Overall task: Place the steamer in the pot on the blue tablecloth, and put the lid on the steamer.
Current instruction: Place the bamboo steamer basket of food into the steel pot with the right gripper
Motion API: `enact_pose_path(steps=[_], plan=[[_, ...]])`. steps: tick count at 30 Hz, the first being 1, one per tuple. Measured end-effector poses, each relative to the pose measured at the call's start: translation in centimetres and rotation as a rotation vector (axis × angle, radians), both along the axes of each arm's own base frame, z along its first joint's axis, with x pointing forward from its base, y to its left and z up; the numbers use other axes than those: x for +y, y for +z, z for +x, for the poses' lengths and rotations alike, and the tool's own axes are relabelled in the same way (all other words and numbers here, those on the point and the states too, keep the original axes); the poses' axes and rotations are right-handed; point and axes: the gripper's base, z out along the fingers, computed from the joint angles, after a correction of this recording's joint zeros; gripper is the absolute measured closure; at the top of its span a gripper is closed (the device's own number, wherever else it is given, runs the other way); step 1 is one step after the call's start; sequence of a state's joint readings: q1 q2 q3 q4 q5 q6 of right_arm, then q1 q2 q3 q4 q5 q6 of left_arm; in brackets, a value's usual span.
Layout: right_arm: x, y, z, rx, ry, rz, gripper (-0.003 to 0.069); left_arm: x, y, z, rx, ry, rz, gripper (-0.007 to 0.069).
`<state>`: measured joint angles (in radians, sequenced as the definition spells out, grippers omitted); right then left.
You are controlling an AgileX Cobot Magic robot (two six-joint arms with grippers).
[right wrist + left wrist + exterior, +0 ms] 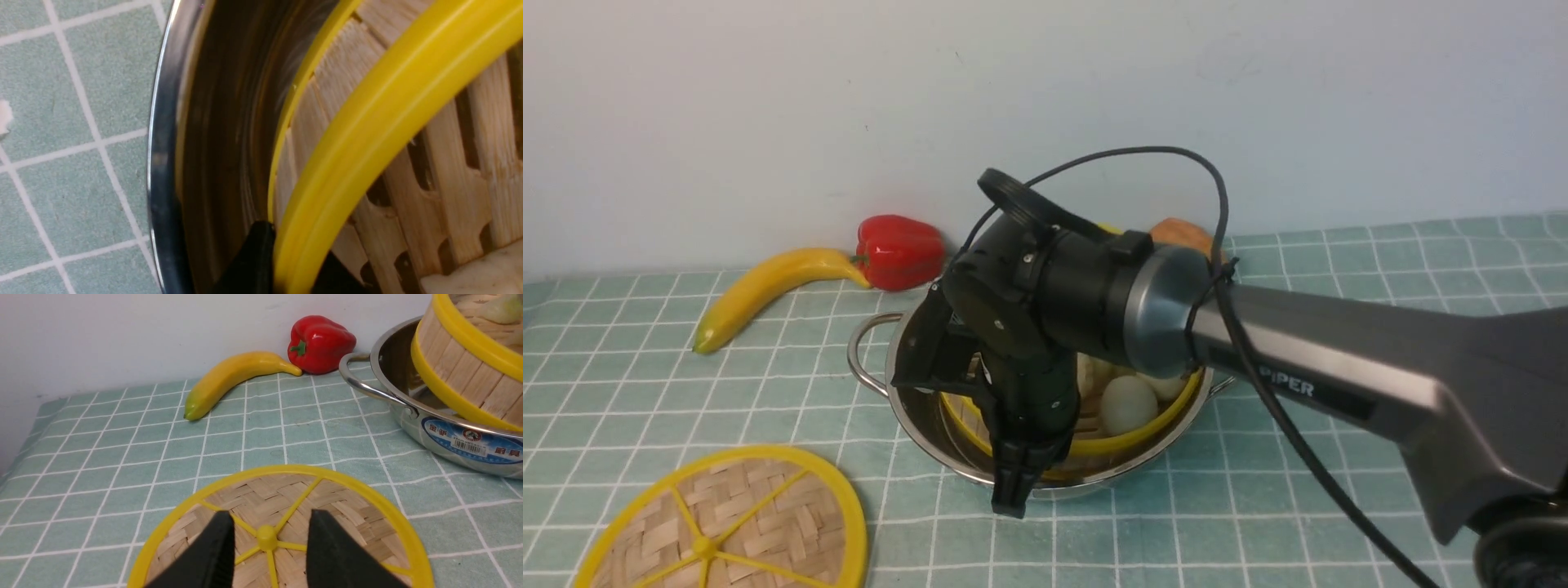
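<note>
You're holding your left claw (270, 518) short of the lid (723, 523), jaws apart and empty. At 2 o'clock from there, your right claw (292, 265) is clamping the steamer (1127, 441) rim, and the steamer is leaning tilted inside the pot (1094, 483).

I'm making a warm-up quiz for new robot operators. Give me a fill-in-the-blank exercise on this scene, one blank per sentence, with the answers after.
1. The right gripper is shut on the yellow rim of the ____.
2. The left gripper hovers open short of the ____.
3. Near the wall, the banana lies beside a red ____.

Missing words: steamer; lid; pepper.
</note>
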<state>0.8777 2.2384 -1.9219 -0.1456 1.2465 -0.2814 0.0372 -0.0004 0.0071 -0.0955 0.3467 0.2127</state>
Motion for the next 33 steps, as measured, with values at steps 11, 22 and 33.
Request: enact_pose_path(steps=[11, 22, 33], plan=[[0.3, -1.5, 0.3, 0.003, 0.032, -0.019, 0.0599, 0.0, 0.0, 0.0, 0.000, 0.000, 0.000, 0.0381], [0.2, -1.4, 0.5, -0.013, 0.013, -0.026, 0.0351, 0.0, 0.0, 0.0, 0.000, 0.000, 0.000, 0.0381], [-1.4, 7.7, -0.8, -0.143, -0.032, 0.128, 0.0295, 0.0, 0.0, 0.0, 0.000, 0.000, 0.000, 0.0381]])
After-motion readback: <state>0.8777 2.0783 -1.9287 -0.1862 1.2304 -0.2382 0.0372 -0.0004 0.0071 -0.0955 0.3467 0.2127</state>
